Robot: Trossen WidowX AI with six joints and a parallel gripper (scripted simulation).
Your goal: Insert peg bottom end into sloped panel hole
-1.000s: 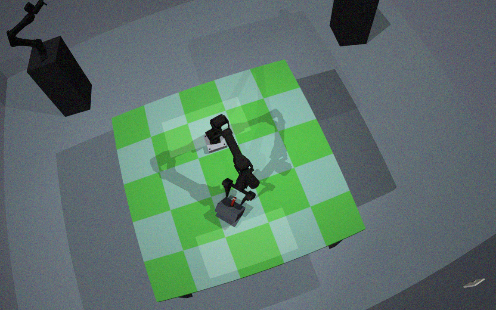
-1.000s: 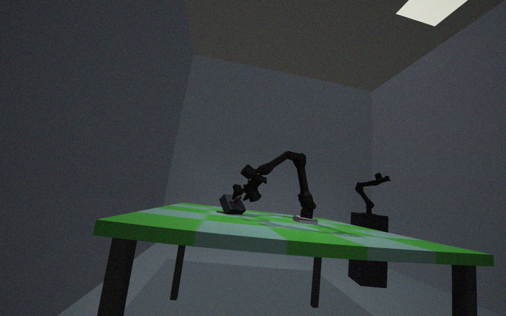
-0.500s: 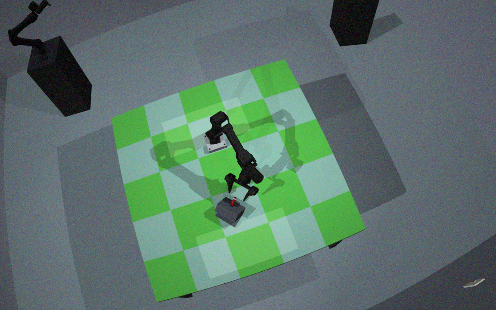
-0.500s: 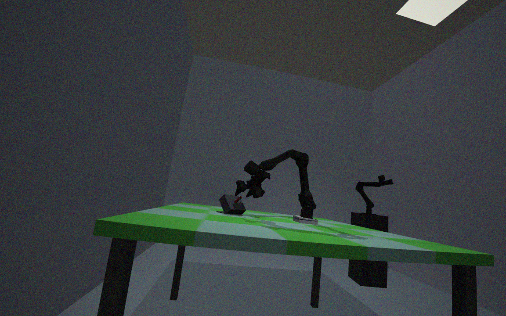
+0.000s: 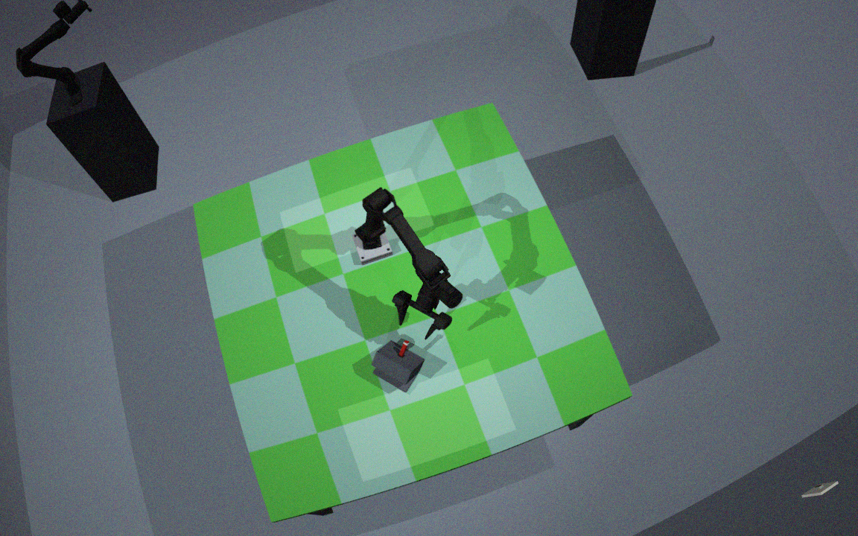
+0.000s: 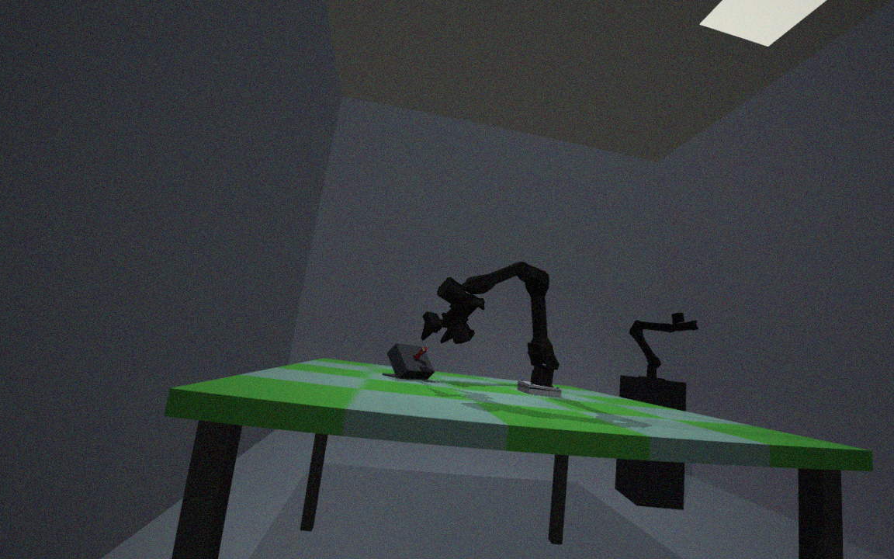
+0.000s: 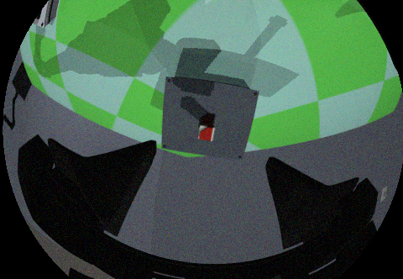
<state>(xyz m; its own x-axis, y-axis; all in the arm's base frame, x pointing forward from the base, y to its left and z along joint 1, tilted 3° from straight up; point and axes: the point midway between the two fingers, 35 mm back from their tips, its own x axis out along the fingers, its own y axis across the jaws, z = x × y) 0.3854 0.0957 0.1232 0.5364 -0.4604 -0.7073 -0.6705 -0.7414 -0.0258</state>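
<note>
The red peg stands in the hole of the grey sloped panel, with its upper part jutting out from the face. The peg's end looks squarish in the wrist view, red with pale edges. My gripper is open and empty, its fingers wide apart. It hangs back from the panel, above the peg and clear of it. The peg's lower part and the hole's bottom are hidden, so the depth cannot be seen.
The panel block stands on the green and pale checkered table. The arm's pale base plate is behind it. Dark pedestals stand off the table, one with another arm on it. Arm shadows cross the table.
</note>
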